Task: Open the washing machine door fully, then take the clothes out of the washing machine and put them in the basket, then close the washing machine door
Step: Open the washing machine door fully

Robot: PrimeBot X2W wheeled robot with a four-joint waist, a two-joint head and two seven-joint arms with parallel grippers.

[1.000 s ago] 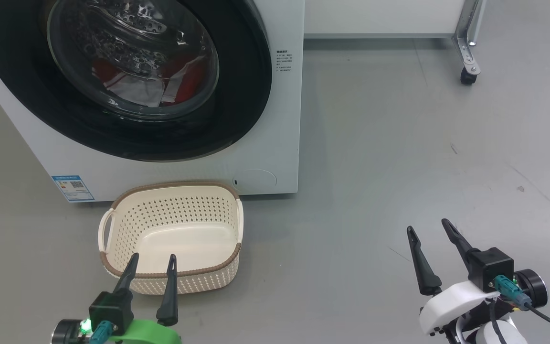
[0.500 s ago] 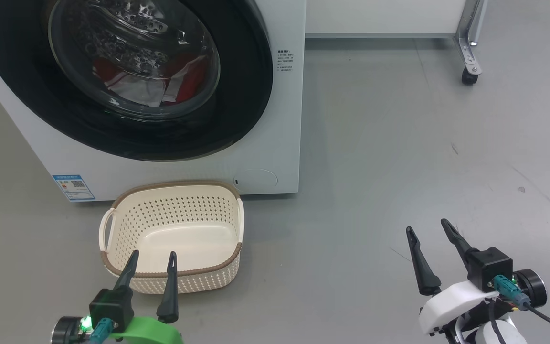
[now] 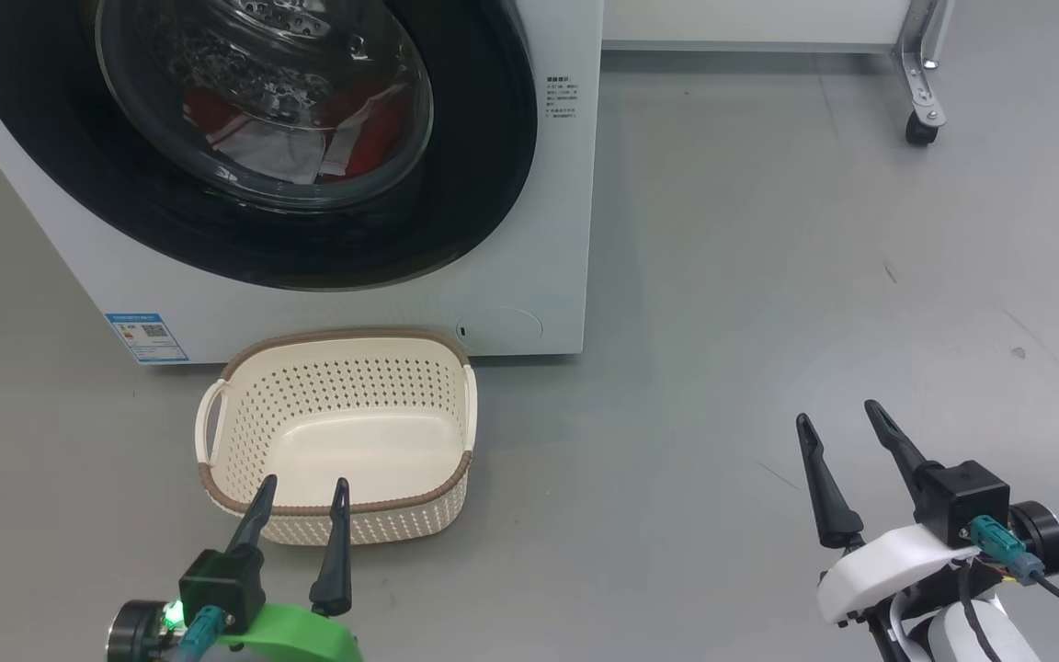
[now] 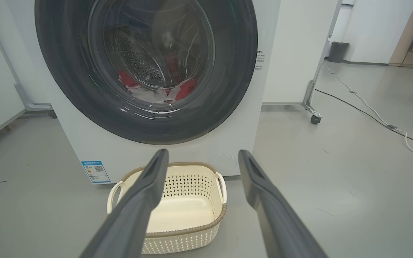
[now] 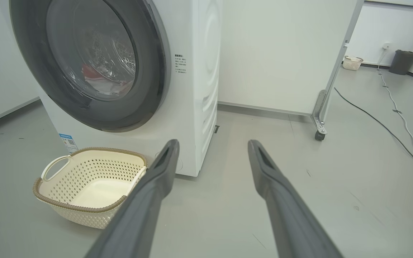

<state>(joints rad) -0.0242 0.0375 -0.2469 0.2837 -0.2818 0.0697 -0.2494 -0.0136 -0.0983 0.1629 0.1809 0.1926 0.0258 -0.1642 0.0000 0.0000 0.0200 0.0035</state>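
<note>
White washing machine (image 3: 566, 230) is standing ahead-left, its washing machine door (image 3: 483, 184) sitting shut; the basket (image 3: 401, 529) is waiting empty below it, red clothes (image 3: 364, 138) lying inside. Left end effector (image 3: 305, 480) (the nearer) and right end effector (image 3: 837, 410) are gaping, empty.

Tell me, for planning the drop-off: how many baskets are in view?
2: the basket on the floor before the washing machine, and a small basket far off by the wall.
</note>
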